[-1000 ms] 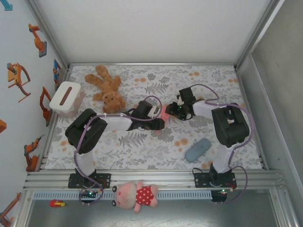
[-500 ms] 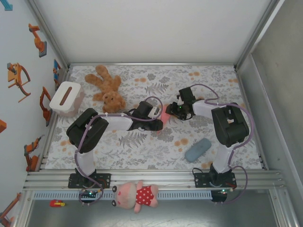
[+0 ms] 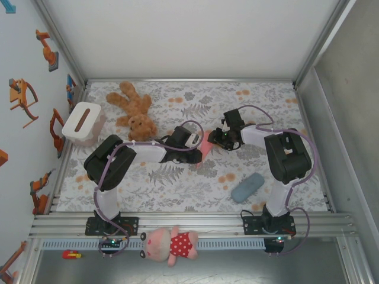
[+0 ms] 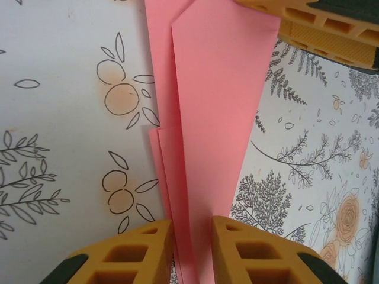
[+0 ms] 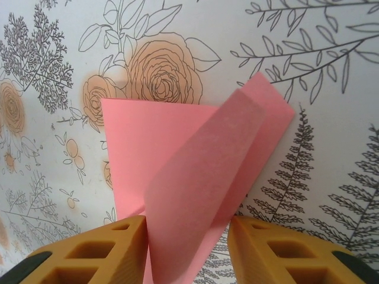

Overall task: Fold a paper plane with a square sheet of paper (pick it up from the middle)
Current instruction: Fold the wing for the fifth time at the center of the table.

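fingers point(image 4: 130, 254) of my left gripper point(image 4: 192, 251) stand narrowly apart astride the tail of the thin salmon-pink sheet of paper point(image 4: 207, 106), now folded to a taper. my right gripper point(image 5: 186, 251) gapes wider, with a curled flap between its pads. the sheet of paper lies mid-table, at 4 o'clock from the brown plush teddy bear point(image 3: 135, 112). it looks light, limp and easily creased, so i'd pinch the stiffer centre fold.

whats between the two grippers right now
the folded pink paper, nothing else: the top view shows it bridging the gap, and each wrist view shows it running between the fingers of the left gripper and of the right gripper
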You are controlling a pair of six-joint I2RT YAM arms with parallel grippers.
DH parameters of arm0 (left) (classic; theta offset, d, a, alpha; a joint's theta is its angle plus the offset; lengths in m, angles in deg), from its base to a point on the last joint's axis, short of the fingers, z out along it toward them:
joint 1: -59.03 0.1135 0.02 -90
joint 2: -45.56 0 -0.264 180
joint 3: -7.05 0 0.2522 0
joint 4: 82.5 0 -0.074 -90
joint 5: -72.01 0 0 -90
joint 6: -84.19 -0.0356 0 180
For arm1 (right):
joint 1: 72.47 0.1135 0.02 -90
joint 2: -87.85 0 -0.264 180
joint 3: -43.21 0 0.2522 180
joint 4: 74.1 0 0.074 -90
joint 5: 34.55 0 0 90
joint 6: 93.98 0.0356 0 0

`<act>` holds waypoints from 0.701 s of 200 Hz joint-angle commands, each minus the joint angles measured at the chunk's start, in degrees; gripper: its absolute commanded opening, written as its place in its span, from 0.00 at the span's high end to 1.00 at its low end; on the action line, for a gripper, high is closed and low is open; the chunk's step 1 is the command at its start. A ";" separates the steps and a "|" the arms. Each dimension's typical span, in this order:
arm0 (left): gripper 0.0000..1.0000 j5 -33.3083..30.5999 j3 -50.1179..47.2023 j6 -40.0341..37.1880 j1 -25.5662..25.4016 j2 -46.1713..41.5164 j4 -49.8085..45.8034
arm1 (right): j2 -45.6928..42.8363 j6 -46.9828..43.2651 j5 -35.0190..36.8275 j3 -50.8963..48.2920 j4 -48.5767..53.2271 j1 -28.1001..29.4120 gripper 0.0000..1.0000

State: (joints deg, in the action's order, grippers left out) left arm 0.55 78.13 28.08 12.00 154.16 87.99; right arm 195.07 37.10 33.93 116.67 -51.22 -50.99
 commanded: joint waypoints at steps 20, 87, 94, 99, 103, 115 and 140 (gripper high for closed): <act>0.78 -1.68 1.69 -0.23 0.35 2.13 -3.58 | 6.24 -0.30 7.73 -2.18 4.02 -0.07 0.60; 0.79 -1.91 2.84 -0.66 0.38 3.44 -6.23 | 4.25 -0.97 5.61 -1.87 3.20 -0.05 0.60; 0.79 -1.93 3.04 -0.79 0.36 3.65 -6.79 | 2.62 -1.24 5.13 -1.72 3.15 -0.05 0.59; 0.79 -1.87 3.19 -0.88 0.35 3.74 -7.06 | 1.14 -1.35 4.92 -1.73 3.17 -0.11 0.58; 0.79 -1.73 3.29 -0.93 0.36 3.84 -7.27 | 0.08 -1.49 4.83 -1.71 3.11 -0.12 0.57; 0.79 -1.74 3.60 -1.12 0.35 4.07 -7.89 | -4.06 -1.96 4.73 -1.70 3.41 -0.05 0.54; 0.79 -1.63 4.11 -1.31 0.36 4.43 -8.75 | -11.03 -3.35 4.93 -2.95 4.31 -0.10 0.48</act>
State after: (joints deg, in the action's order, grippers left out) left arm 0.42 81.73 28.06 12.31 155.60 82.46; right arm 191.12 35.77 35.81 115.25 -49.78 -50.90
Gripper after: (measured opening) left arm 0.207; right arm 0.505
